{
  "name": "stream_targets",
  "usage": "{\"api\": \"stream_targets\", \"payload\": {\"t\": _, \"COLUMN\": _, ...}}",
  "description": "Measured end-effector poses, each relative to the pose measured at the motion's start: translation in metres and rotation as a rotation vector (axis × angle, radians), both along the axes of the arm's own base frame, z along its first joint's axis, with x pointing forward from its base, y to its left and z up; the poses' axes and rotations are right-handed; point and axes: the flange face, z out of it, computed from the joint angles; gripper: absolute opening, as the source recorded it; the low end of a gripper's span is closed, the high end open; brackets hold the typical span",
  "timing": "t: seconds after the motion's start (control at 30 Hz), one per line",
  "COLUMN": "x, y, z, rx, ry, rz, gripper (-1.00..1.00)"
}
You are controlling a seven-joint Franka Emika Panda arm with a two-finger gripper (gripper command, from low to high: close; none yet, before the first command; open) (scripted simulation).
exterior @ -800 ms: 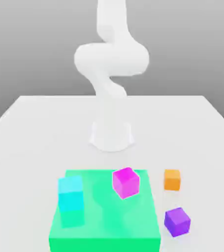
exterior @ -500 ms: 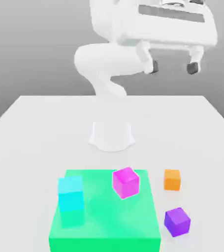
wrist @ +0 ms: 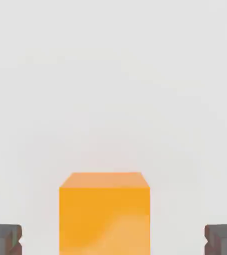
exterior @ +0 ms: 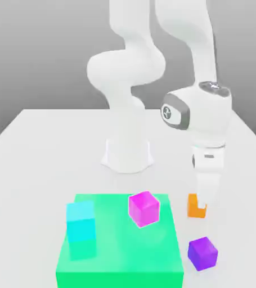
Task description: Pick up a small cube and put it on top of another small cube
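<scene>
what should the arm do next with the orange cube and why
Probably close the end effector on the orange cube. In the hand view the cube sits centred between the open fingertips, with a gap on each side, and it rests on the table.

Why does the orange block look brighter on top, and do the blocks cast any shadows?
Hand view: the orange cube has a paler top face, lit from above. Exterior view: faint soft shadows under the purple cube; the green platform mirrors the cyan block glossily.
</scene>
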Motion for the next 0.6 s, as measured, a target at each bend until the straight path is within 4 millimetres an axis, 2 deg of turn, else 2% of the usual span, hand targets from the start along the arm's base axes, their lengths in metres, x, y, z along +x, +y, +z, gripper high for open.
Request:
{"api": "stream_targets", "payload": {"t": 0.03, "x": -0.001, "y": 0.0, "z": -0.008, "rx": 0.0, "ry": 0.0, "rz": 0.0, "gripper": 0.0}}
{"api": "stream_targets", "payload": {"t": 0.07, "x": -0.001, "y": -0.001, "z": -0.016, "rx": -0.001, "ry": 0.0, "rz": 0.0, "gripper": -1.0}}
{"api": "stream_targets", "payload": {"t": 0.3, "x": -0.002, "y": -0.001, "z": -0.018, "rx": -0.002, "ry": 0.001, "rz": 0.001, "gripper": -1.0}}
{"api": "stream_targets", "payload": {"t": 0.6, "x": 0.001, "y": 0.003, "z": 0.044, "rx": -0.008, "ry": 0.003, "rz": 0.005, "gripper": -1.0}}
